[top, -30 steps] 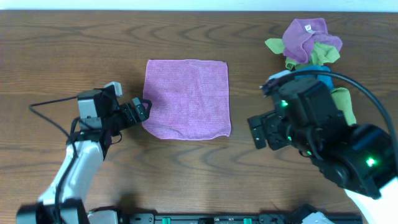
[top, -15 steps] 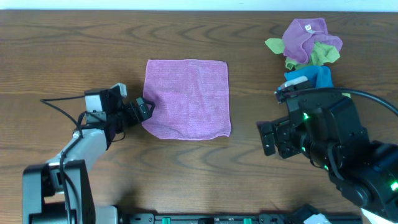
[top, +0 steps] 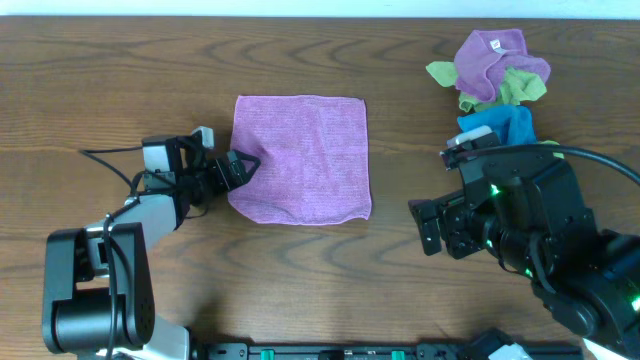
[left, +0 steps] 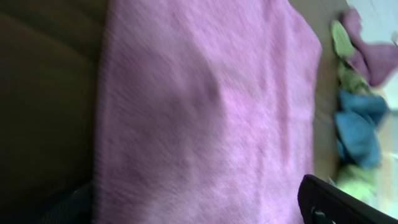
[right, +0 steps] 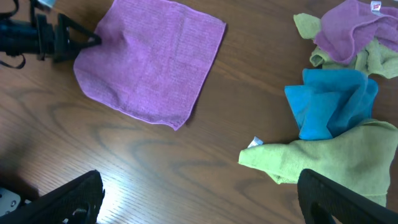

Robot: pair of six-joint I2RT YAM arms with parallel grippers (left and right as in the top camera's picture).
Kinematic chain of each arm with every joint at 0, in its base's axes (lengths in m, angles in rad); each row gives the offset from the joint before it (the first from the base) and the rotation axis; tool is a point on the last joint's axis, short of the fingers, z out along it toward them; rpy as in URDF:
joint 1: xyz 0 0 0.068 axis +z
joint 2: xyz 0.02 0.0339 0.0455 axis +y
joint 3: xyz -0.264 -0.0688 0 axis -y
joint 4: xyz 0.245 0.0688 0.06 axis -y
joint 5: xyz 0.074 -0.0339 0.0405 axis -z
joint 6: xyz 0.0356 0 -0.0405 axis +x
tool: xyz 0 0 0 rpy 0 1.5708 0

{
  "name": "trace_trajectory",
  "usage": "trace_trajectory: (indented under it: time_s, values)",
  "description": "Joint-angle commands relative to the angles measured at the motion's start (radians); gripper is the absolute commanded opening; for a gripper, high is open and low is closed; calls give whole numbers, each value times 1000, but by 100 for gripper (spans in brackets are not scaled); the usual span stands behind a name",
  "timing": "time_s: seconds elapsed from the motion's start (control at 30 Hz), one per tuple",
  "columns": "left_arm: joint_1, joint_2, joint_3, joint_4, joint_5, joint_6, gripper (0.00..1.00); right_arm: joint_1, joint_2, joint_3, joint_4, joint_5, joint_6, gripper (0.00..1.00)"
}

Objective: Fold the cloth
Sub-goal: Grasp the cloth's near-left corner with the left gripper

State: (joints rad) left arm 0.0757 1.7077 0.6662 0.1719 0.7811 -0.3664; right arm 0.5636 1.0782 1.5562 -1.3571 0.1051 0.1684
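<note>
Starting nearest our base, we see the right pincer point(top: 425, 226) hanging over the wooden counter point(top: 330, 290). Its fingers are spread wide and hold nothing. In its wrist view they sit at the two lower corners with only wood grain between them.

A little farther out on the other side, the left pincer point(top: 240, 170) lies low and points at the left edge of the purple cloth point(top: 302, 158). Its fingers stand apart. In its own blurred wrist view they show at the lower corners, with the purple fabric filling the space between and beyond them. We cannot tell whether either finger presses on the fabric. The edge of the cloth bulges slightly just beside the tips.

The cloth lies spread flat as a rough square near the middle of the counter, left of centre. It is unfolded, with its near edge a little wavy.

Beyond the right arm, toward the far right corner, is a heap of other rags, well apart from the spread cloth. A light green rag point(right: 323, 155) is nearest. A blue rag point(top: 497, 124) is bunched just behind it. Farthest away, a crumpled purple rag point(top: 492, 55) with a small white tag rests over another green one point(top: 522, 86).
</note>
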Motion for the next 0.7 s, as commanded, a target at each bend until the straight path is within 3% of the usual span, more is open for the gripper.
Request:
trace_trajectory:
  time_s: [0.0, 0.33, 0.67]
  values:
    - [-19, 44, -24, -74, 69, -14, 100, -11, -10, -6, 0, -6, 6, 99]
    - [-17, 44, -24, -351, 84, 126, 95, -11, -42, -6, 3, -8, 6, 99]
    - [-18, -32, -19, -425, 187, 131, 94, -11, -47, -6, 3, -8, -10, 99]
